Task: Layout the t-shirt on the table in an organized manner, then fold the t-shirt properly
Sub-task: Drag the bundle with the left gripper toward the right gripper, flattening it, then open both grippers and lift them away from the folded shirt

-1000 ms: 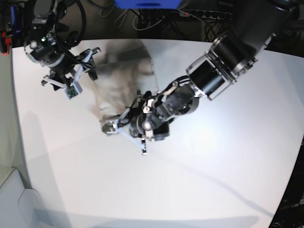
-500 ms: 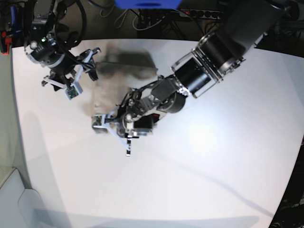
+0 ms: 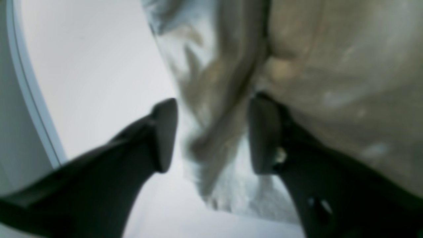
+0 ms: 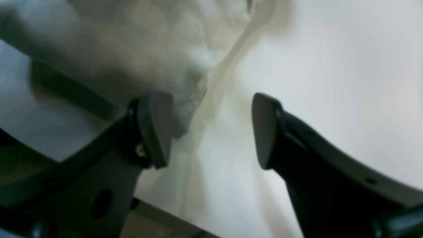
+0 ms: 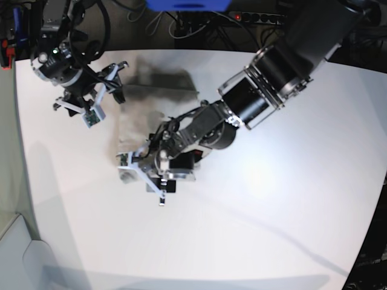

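The beige-grey t-shirt [image 5: 154, 99] lies bunched and blurred on the white table [image 5: 272, 229], between my two grippers. My left gripper [image 5: 142, 177] is at the shirt's near edge. In the left wrist view it [image 3: 213, 135] is open, with a hanging fold of the t-shirt [image 3: 224, 99] between its black fingers [image 3: 163, 132], which stand apart. My right gripper [image 5: 118, 78] is at the shirt's far left edge. In the right wrist view it [image 4: 210, 130] is open, with a thin edge of the t-shirt [image 4: 185, 66] running between the fingers [image 4: 155, 129].
Cables and a power strip [image 5: 260, 18] lie behind the table's far edge, with a blue object [image 5: 187, 5] above them. The table's left edge [image 3: 33, 99] shows in the left wrist view. A light floor or bin corner [image 5: 24, 254] is at the lower left.
My left arm has swung left and toward the table's near side, and the shirt's near edge has shifted with it. The right arm has stayed in place.
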Controlling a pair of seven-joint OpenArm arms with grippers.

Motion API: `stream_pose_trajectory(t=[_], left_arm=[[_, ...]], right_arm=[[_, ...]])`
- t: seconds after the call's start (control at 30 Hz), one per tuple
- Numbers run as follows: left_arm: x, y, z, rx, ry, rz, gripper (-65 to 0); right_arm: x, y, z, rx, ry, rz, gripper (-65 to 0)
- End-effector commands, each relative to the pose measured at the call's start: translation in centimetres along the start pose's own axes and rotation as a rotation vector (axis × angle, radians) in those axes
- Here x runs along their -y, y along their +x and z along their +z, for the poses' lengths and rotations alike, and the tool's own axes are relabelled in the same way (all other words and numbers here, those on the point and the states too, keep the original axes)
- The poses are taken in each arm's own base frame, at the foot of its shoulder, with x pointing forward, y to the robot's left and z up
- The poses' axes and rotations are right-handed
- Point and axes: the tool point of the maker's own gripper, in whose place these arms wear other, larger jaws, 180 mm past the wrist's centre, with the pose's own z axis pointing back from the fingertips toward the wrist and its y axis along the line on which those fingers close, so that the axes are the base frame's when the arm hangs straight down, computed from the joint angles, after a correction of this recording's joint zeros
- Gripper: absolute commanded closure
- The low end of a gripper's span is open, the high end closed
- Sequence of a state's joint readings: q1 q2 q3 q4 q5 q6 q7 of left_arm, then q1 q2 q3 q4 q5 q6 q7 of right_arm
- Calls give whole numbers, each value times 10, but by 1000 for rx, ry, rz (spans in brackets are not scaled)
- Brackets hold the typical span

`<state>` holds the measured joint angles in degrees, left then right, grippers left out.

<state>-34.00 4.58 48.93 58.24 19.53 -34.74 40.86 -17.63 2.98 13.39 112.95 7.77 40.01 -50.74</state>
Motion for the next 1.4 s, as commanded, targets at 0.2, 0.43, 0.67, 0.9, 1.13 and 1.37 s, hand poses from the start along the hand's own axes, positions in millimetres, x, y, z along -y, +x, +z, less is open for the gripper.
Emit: stream_pose_trajectory(t=[0.2, 0.43, 0.67, 0.9, 1.13, 1.37], left_arm=[[-41, 18, 22, 31, 139, -47, -353], [-95, 20, 74, 168, 309, 140, -353], [-114, -75, 112, 92, 439, 396, -352], [-95, -195, 172, -77, 603, 658, -351], [-33, -281, 222, -265, 683, 786, -351], [29, -335, 260, -437, 701, 878, -351]], right_arm=[[6, 18, 3, 56, -17, 14, -381], [5, 19, 2, 63, -13, 9, -382], [-2, 33, -2, 100, -1, -15, -380], [-29, 76, -11, 197, 67, 14, -314], [-94, 110, -17, 265, 234, 91, -147], [-121, 96, -34, 213, 319, 87, -31]])
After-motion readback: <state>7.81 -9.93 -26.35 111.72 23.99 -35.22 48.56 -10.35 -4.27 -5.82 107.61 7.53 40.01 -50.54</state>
